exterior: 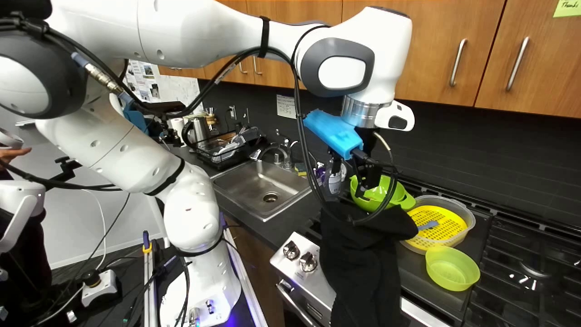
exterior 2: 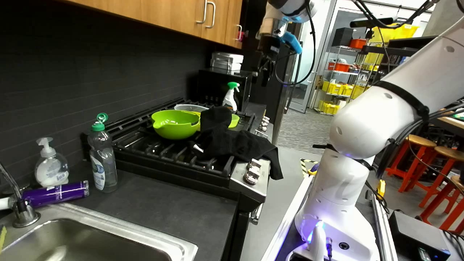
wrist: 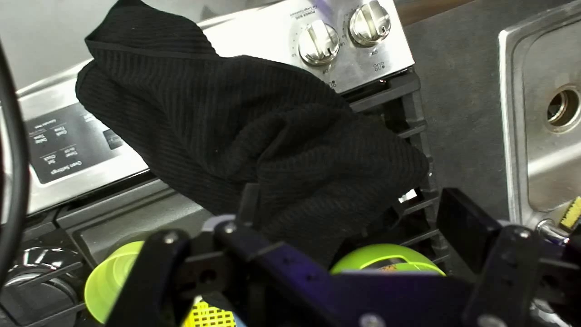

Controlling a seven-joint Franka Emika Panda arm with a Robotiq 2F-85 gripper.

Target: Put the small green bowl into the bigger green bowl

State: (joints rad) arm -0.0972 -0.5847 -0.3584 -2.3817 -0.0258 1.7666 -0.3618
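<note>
The small green bowl [exterior: 452,269], pale lime, stands upright on the stove's dark middle section. It shows partly behind other things in an exterior view [exterior 2: 235,120] and at the lower left of the wrist view [wrist: 109,279]. The bigger green bowl [exterior 2: 175,125] sits on the stove grate nearer the sink. Its rim shows in the wrist view [wrist: 363,254], partly hidden by my gripper, and it shows in an exterior view [exterior: 405,200]. My gripper [wrist: 358,218] is open and empty. It hangs well above the stove in both exterior views [exterior: 352,176] [exterior 2: 261,74], apart from both bowls.
A black cloth [exterior: 363,268] drapes over the stove's front edge beside the bigger bowl. A clear tub with a yellow strainer [exterior: 435,222] and a blue utensil stands between the bowls. A sink [exterior: 258,186] and soap bottles [exterior 2: 103,163] stand beside the stove. Cabinets [exterior: 435,54] hang above.
</note>
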